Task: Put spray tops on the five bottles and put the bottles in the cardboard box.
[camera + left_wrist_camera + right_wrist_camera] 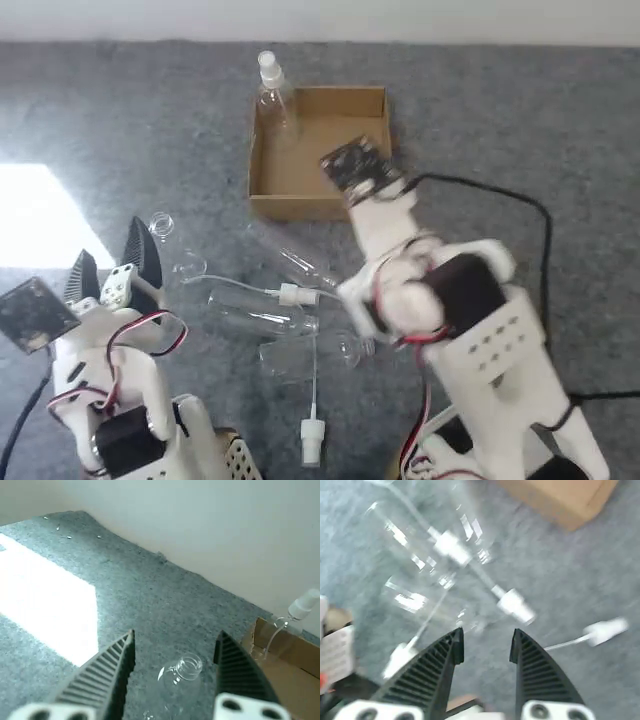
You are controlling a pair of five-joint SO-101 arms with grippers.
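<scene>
Left fingers parted and empty, hovering well above the table by an open bottle that stands just ahead between them, neck pointing up. Looks lined up for a grab on it. Right fingers also parted, holding nothing, aimed down at the pile of uncapped bottles and loose spray tops mid tabletop, probably to pick one.

One capped bottle stands upright at the far left corner of the cardboard box. It seems to be inside the wall, but the glass is clear and I can't be sure. The rest is not done: three other bottles lie on their sides near the box's front wall and one stands by the left gripper, with the tops off them. A lone spray top lies nearer the arm bases, its tube pointing at the pile.

In the way: the piled bottles touch and overlap and tubes cross them, so a clean grip looks tight. The right arm's body hangs over the box's near right corner. A black cable loops off right, well apart.
</scene>
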